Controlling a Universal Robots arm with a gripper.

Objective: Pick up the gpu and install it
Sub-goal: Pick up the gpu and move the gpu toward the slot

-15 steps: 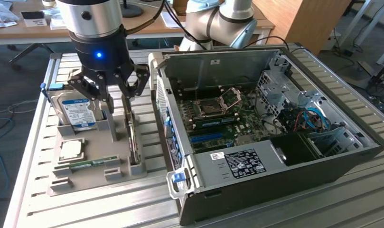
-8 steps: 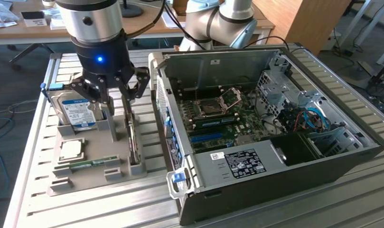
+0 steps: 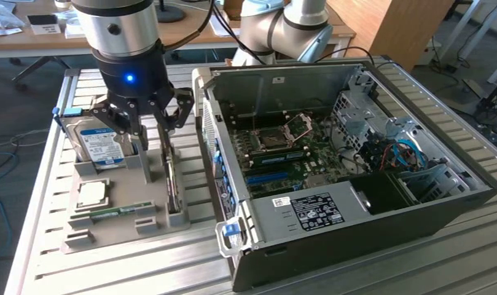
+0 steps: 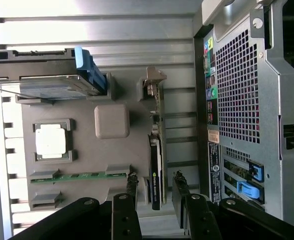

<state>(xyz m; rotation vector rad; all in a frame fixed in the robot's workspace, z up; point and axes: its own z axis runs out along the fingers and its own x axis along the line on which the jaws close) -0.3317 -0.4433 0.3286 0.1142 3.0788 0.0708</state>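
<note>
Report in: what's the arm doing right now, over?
Fingers open, straddling the thin green graphics card with black cooler. Card standing on edge in grey tray, not gripped. Open computer case beside tray.

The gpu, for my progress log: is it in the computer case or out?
Out. The gpu stands on edge in the grey tray beside the case, between the open gripper.

gpu point(image 4: 156, 175), thin card on edge in grey holder point(image 4: 82, 145), black cooler apparently side-facing
</note>
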